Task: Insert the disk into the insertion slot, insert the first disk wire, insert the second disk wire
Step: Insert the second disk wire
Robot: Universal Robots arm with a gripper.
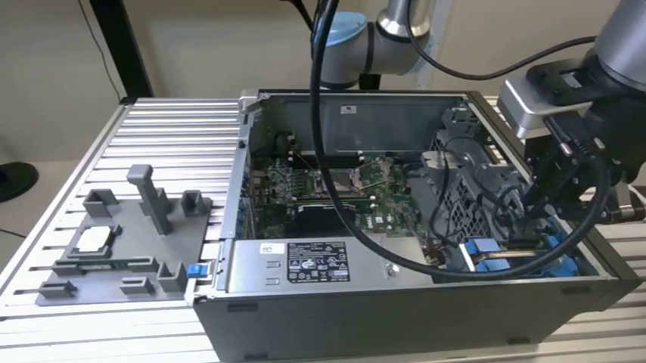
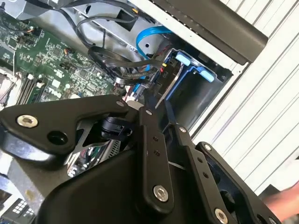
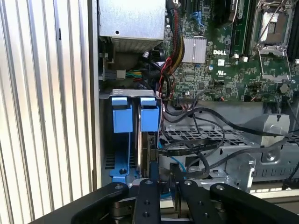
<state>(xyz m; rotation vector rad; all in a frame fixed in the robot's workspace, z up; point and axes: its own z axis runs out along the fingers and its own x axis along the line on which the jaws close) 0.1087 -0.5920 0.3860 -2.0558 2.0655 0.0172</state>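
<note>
The open computer case (image 1: 424,227) lies on its side, with the insertion slot (image 3: 122,140) at its corner on the exterior view's right. There the disk (image 3: 148,149) stands on edge in the slot, blue tabs showing, long axis running down into the bay. The gripper (image 3: 161,179) sits directly over its near edge; I cannot tell whether its fingers clamp anything there.

Even bright light, soft shadows inside the case (image 1: 424,113), foreground linkage sharp.

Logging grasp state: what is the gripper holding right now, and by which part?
Cannot be told: the black gripper sits at the blue-railed insertion slot among black wires; whether it holds anything is hidden.
</note>
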